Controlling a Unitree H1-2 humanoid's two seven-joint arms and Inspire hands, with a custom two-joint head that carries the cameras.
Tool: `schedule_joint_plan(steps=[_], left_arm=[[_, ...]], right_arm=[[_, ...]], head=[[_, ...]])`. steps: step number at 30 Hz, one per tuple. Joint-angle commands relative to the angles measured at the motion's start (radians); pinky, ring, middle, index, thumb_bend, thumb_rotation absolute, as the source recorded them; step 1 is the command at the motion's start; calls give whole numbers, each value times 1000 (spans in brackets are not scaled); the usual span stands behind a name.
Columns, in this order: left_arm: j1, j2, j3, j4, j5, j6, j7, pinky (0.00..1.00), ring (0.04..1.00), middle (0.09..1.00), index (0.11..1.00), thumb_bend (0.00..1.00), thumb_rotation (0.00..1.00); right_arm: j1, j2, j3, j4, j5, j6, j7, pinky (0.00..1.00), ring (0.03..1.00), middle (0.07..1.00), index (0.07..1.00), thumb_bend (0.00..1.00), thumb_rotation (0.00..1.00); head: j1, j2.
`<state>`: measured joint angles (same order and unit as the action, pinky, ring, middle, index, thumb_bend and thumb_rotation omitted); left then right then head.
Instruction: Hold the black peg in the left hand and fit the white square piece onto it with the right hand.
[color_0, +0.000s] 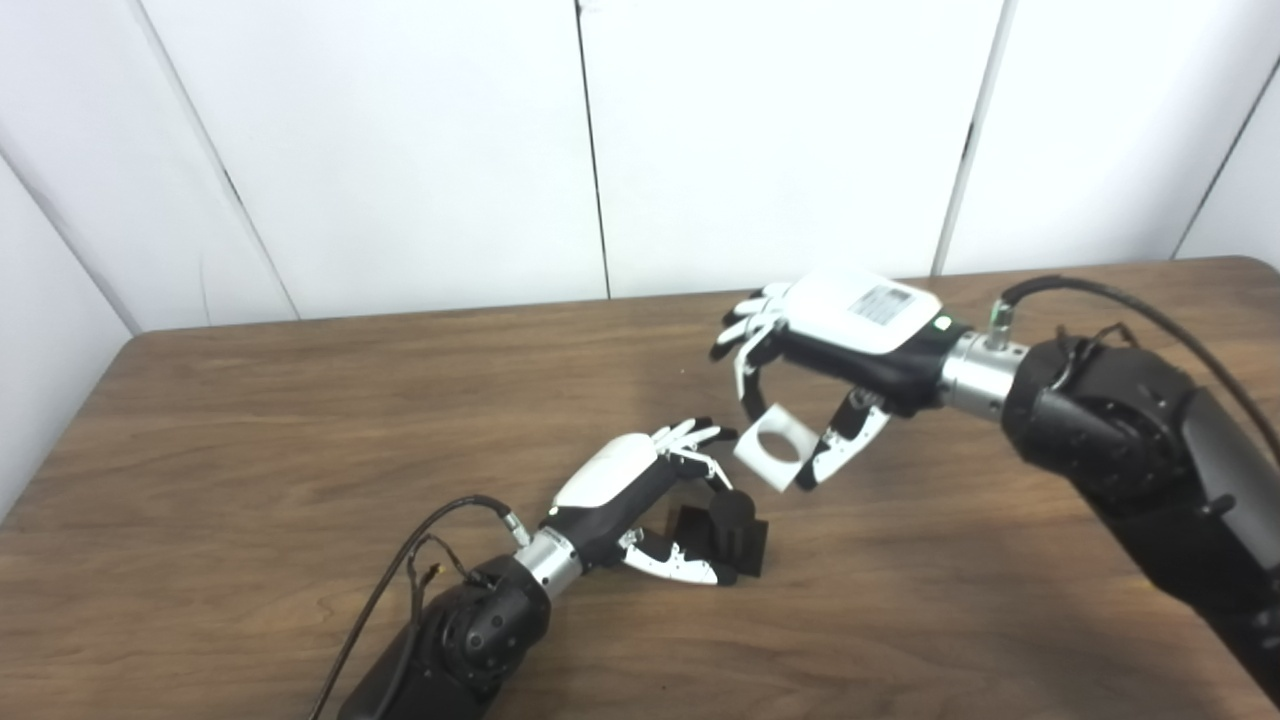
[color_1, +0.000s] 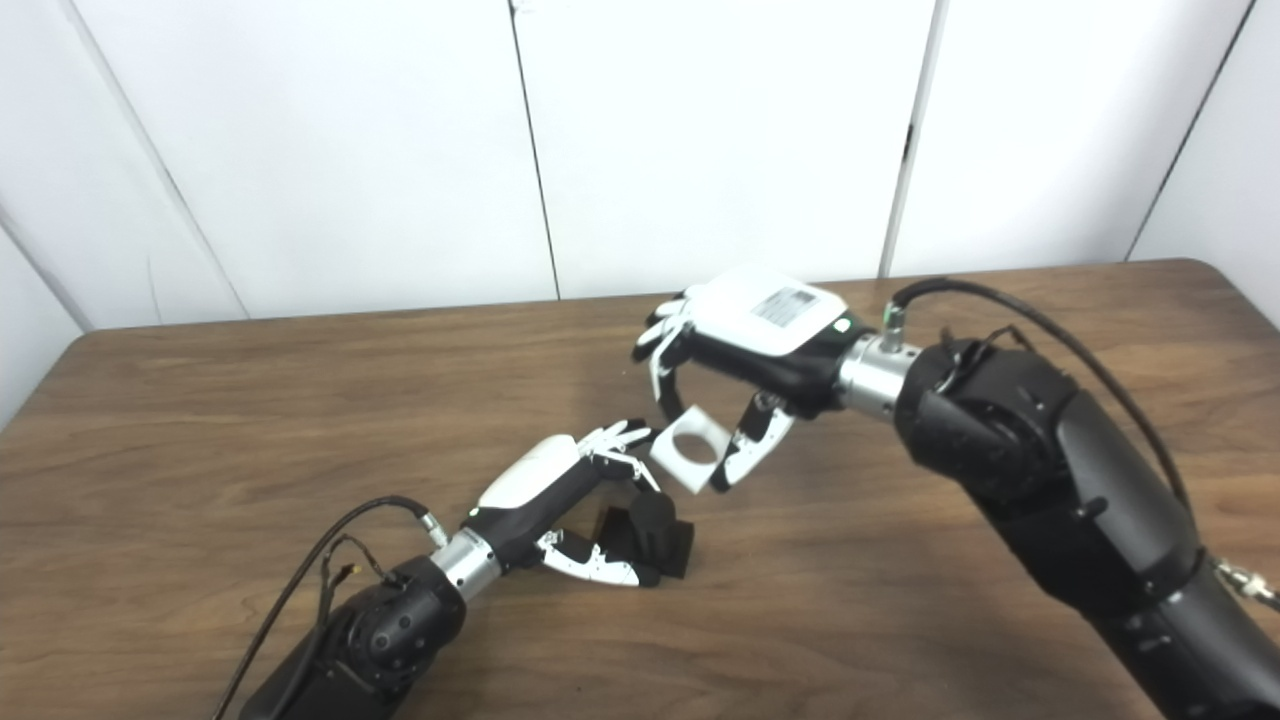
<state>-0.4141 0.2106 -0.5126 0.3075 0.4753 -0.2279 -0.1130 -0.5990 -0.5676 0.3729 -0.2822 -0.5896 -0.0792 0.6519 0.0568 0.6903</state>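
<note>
My left hand (color_0: 650, 495) is shut on the black peg (color_0: 735, 530), a round stub on a square black base that rests low over the wooden table (color_0: 300, 430). My right hand (color_0: 830, 350) is shut on the white square piece (color_0: 778, 447), pinched between fingers and thumb, its round hole facing the camera. The white piece hangs tilted just above and slightly right of the peg (color_1: 655, 530), with a small gap between them. In the right eye view the white piece (color_1: 692, 447) sits close to the left hand's fingertips (color_1: 625, 440).
White wall panels (color_0: 780, 130) stand behind the table's far edge. Cables (color_0: 1100, 295) loop from both forearms, one near the left wrist (color_0: 450, 520) and one over the right wrist. The bulky right forearm (color_0: 1150, 450) fills the right side.
</note>
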Motion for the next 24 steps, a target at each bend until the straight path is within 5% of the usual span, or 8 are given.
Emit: schedule_joint_plan(steps=[1, 24], left_arm=[[22, 12, -42, 53, 102, 66, -40, 1000, 1000, 947, 493, 517, 88], [25, 5, -46, 44, 104, 76, -39, 1000, 1000, 945, 493, 518, 87]], right_arm=[[-32, 2, -11, -42, 11, -24, 2, 915, 898, 822, 481, 521, 143], [2, 40, 31, -8, -4, -69, 44, 906, 898, 819, 480, 522, 140]], head=[[0, 1], [-2, 12]])
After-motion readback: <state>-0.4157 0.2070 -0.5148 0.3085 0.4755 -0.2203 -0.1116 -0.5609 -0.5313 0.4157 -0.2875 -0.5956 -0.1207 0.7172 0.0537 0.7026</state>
